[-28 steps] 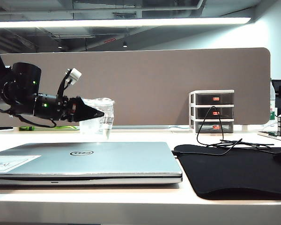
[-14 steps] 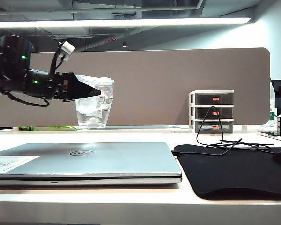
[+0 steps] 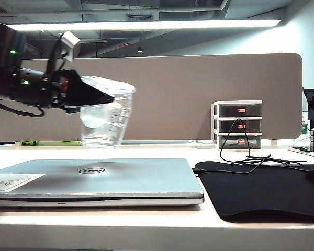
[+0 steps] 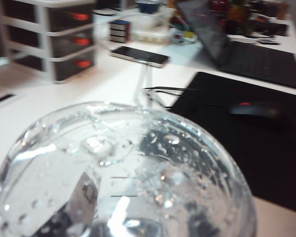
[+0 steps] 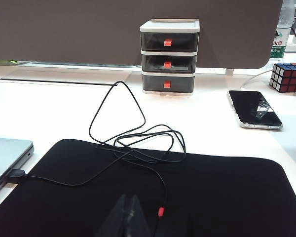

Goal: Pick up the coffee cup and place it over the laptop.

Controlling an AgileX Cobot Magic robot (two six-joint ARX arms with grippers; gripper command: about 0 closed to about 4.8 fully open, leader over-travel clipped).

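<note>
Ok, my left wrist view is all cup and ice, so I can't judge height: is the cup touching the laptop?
Observer: No. The exterior view shows the cup hanging clear above the laptop, held by the left gripper.
Operator: Upright?
Observer: Tilted, its top leaning towards the right of that view.
Operator: And the right arm?
Observer: The right gripper sits low over the black mat, fingers together.
</note>
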